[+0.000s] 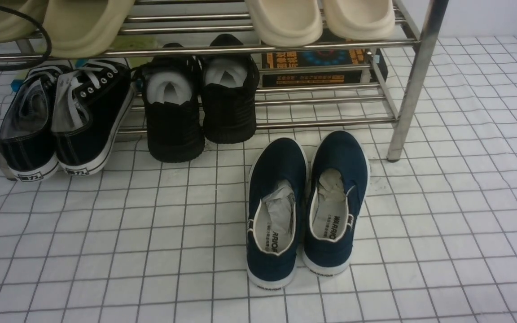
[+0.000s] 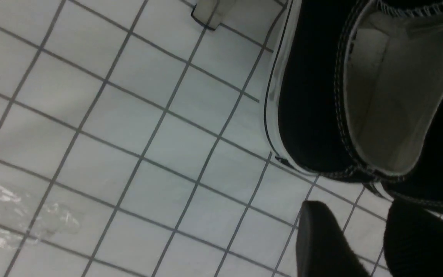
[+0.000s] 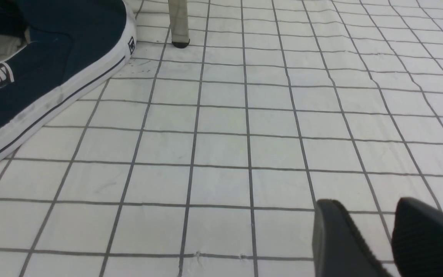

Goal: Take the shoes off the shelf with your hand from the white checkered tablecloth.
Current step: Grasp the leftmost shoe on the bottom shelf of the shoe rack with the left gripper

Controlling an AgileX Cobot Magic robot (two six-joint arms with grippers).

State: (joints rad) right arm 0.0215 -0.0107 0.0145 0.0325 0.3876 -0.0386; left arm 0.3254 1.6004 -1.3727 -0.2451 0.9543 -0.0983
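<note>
Sneakers point(image 1: 79, 150) in front view: we log them between nine and ten o'clock, heels outward at the shelf point(image 1: 326, 122), navy slip-ons point(image 1: 276, 157) at four o'clock from them on the checkered tablecloth point(image 1: 465, 215). Left wrist view: we see the left gripper point(image 2: 356, 209) spread and empty near the sneakers' heels. Right wrist view: we find the right gripper point(image 3: 367, 204) spread, holding nothing, over the cloth.

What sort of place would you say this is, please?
Probably a staged robot test area mimicking a home entryway: a chrome shoe rack holds cream clogs, navy slip-ons sit in front, and a white checkered cloth lies beneath them.
</note>
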